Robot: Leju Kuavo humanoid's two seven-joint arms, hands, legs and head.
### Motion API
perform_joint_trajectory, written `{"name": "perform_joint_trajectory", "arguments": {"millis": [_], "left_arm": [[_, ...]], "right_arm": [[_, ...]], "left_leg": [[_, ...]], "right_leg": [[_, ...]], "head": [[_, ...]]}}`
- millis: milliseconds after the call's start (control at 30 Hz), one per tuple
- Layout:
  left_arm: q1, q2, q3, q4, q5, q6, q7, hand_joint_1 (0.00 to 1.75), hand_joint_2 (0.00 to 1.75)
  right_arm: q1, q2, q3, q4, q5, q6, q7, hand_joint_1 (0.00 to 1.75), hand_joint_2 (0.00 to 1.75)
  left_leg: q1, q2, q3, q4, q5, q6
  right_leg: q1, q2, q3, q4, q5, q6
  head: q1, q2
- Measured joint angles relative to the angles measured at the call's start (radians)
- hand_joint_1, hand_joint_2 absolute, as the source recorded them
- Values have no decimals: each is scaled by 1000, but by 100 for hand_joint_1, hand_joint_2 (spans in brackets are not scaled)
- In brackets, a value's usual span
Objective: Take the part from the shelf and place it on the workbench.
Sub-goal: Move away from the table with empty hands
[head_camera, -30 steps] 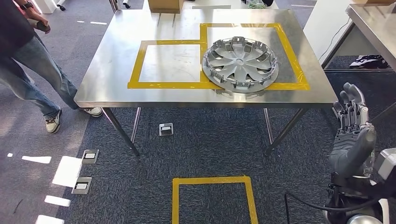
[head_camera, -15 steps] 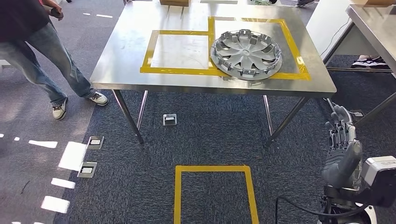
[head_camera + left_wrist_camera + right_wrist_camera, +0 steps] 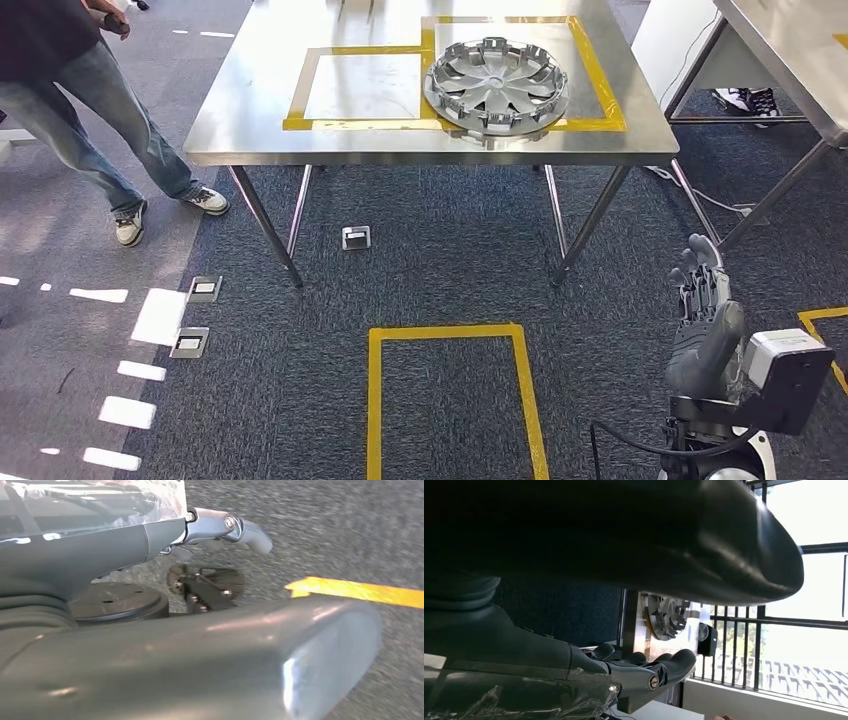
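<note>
One wheel cover [image 3: 496,92] lies flat on the steel table [image 3: 250,110] near the top of the head view, a little right of centre. It sits inside the right-hand yellow tape outline [image 3: 596,75], its left edge crossing onto the tape that divides it from the neighbouring outline. So the part looks already set down on the workbench.

The right hand [image 3: 702,325] hangs low at the lower right of the frame, over the dark carpet and well apart from the table; its fingers are extended and it holds nothing. The left hand [image 3: 210,645] shows in its wrist view above carpet and a yellow floor line, also with nothing in it, fingers apart.

By its look the cover is thin moulded plastic: light, fairly stiff, smooth and a bit slippery, with small clips round the rim that could snap. The outer rim, between clips, seems the safest place to grasp. A person [image 3: 70,90] stands at the upper left.
</note>
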Motion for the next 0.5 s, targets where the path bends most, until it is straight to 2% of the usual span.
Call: {"name": "perform_joint_trajectory", "arguments": {"millis": [33,67,100,133,167,200,233,267,333,367,400,433,467,500], "left_arm": [[-1,0,0,0,0,0,0,0,0],[-4,1,0,0,0,0,0,0,0],[-6,1,0,0,0,0,0,0,0],[-7,1,0,0,0,0,0,0,0],[-7,0,0,0,0,0,0,0,0],[-6,0,0,0,0,0,0,0,0],[-5,0,0,0,0,0,0,0,0],[-4,0,1,0,-1,1,0,0,0],[-4,-1,1,0,-2,1,-3,0,0],[-4,-1,1,0,-2,1,-4,0,0],[-4,-1,1,0,-2,2,-6,0,0],[-4,-1,1,0,-3,4,-9,0,0],[-3,-1,1,0,-4,6,-11,0,0],[-4,-1,0,0,-6,10,-13,0,0]], "right_arm": [[1,2,1,2,0,0,0,0,0],[2,4,2,4,1,0,-1,0,0],[3,5,3,6,1,0,-2,0,0],[3,7,4,8,1,0,-2,0,0],[3,8,6,11,1,0,-3,0,0],[4,9,7,14,4,0,-1,0,0],[4,9,8,17,11,0,4,0,0],[5,10,9,21,26,0,13,0,0],[5,10,11,30,80,0,53,0,0],[5,10,13,37,116,0,81,0,0],[4,10,15,45,155,0,114,0,0],[3,11,18,58,190,0,149,0,0],[1,12,23,75,217,0,184,0,0],[-2,13,30,95,236,0,212,0,0]], "left_leg": [[-2,0,60,-80,-6,5],[-4,-1,107,-153,-24,11],[-7,-1,138,-209,-45,17],[-11,-1,149,-240,-54,22],[-11,-1,143,-247,-47,29],[-11,-1,133,-250,-33,36],[-9,0,122,-253,-20,43],[-6,0,108,-256,-6,49],[-6,-3,77,-256,19,55],[-6,-6,62,-256,32,55],[-7,-10,45,-254,45,54],[-8,-14,29,-252,59,52],[-9,-20,12,-249,71,50],[-9,-27,-4,-245,83,47]], "right_leg": [[1,0,-14,6,10,3],[1,0,-22,7,21,8],[0,-1,-26,6,32,14],[0,-1,-26,1,44,21],[-2,-2,-26,-6,55,27],[-4,-1,-28,-8,54,33],[-4,1,-34,1,31,38],[-4,2,-43,28,-12,41],[-5,3,-63,137,-122,46],[-5,3,-70,202,-152,48],[-5,3,-71,255,-152,48],[-5,4,-60,282,-125,47],[-5,8,-36,277,-89,44],[-4,22,6,237,-61,38]], "head": [[-1,0],[-1,0],[-1,0],[-2,0],[-2,0],[-2,0],[-1,0],[2,0],[11,0],[15,0],[18,0],[20,0],[23,0],[24,0]]}}
